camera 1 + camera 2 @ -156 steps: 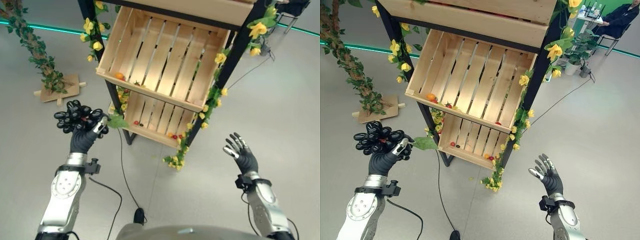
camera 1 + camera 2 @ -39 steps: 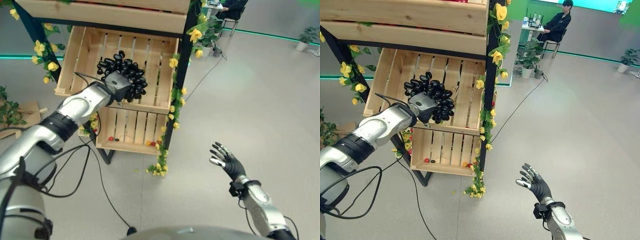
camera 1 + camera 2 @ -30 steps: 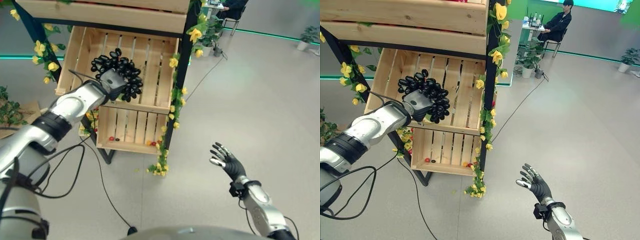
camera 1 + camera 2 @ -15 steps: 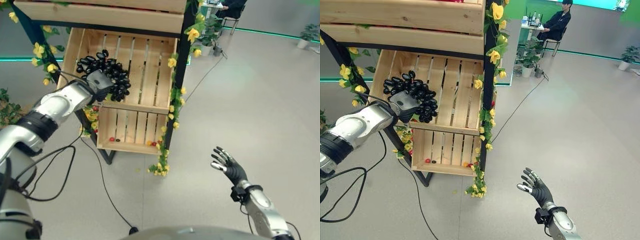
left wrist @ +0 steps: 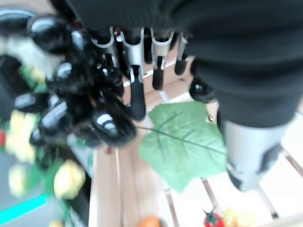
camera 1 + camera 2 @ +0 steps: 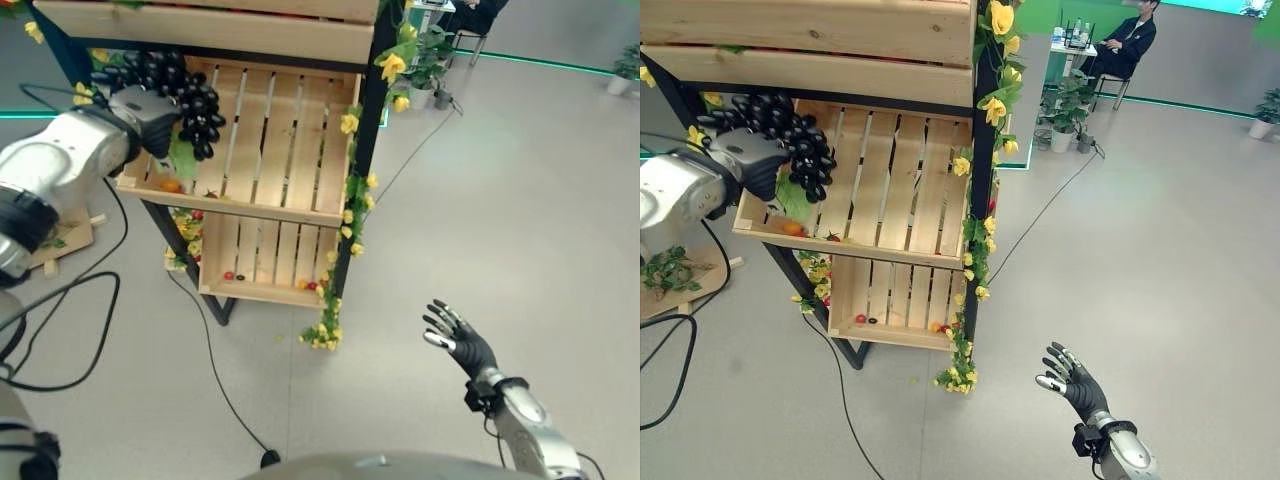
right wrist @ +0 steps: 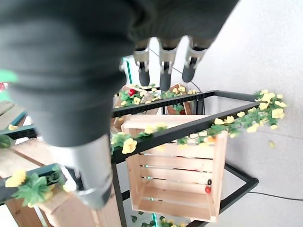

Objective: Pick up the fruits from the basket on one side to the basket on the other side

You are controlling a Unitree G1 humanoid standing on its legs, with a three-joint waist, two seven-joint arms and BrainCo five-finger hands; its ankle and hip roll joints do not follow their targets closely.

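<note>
My left hand (image 6: 148, 112) is open at a bunch of black grapes (image 6: 188, 96) with a green leaf (image 5: 182, 142). They are over the left end of the middle wooden crate (image 6: 290, 150) on the black rack. Below the bunch, an orange fruit (image 6: 171, 185) and small tomatoes (image 5: 210, 218) lie along the crate's front edge. The grapes (image 5: 80, 99) hang past my fingers (image 5: 136, 97) in the left wrist view. My right hand (image 6: 460, 340) hovers low at the right over the floor, open and holding nothing.
A lower crate (image 6: 262, 255) holds a few small red fruits (image 6: 228, 276). Another crate (image 6: 810, 30) sits on top. Yellow flower garlands (image 6: 352, 190) wind round the rack posts. A person (image 6: 1135, 35) sits at a table far behind. Open floor lies to the right.
My left hand has carried the grapes left and up, from the crate's middle to its left end. The camera has shifted a little. The right hand stays open, barely moved.
</note>
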